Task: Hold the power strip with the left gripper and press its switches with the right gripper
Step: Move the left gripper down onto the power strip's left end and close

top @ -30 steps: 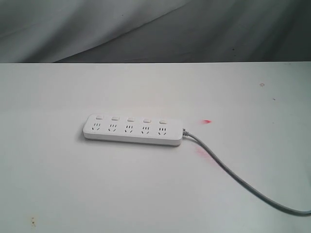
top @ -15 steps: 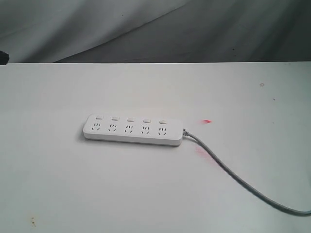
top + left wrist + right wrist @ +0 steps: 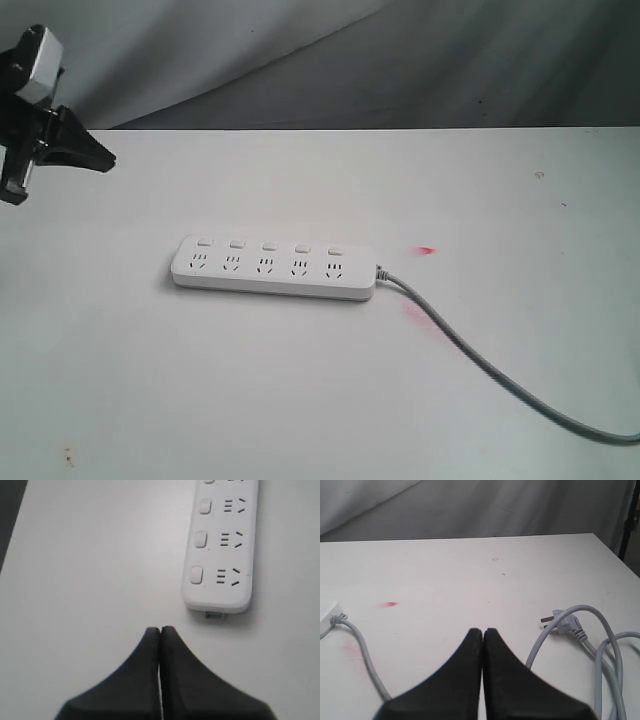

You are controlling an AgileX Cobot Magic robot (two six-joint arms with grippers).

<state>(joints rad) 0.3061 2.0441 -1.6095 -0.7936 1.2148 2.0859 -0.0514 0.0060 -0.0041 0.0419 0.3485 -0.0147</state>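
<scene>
1. The power strip [image 3: 272,268] lies flat on the white table [image 3: 300,410] near its middle, with its long axis across the exterior view and its sockets facing up. Nothing touches it.
2. The switches [image 3: 268,245] are five small square buttons in a row along the strip's far edge, one above each socket set.
3. The grey cord [image 3: 480,365] leaves the strip's right end and curves to the near right edge of the exterior view. In the right wrist view it lies in loose loops, with the plug [image 3: 562,622] resting on the table.
4. The left gripper [image 3: 108,160] sits at the far left of the exterior view, well apart from the strip. Its fingers are pressed tip to tip and grasp nothing. In its wrist view the tips point toward the strip's rounded end, with bare table between.
5. The right gripper [image 3: 483,631] has its fingers clenched together and is empty. It is over the table between the two runs of cord.
6. The surface is matt white, with two red smudges [image 3: 427,250] near the cord's exit.
7. A grey draped cloth [image 3: 400,60] hangs behind the table's far edge.
</scene>
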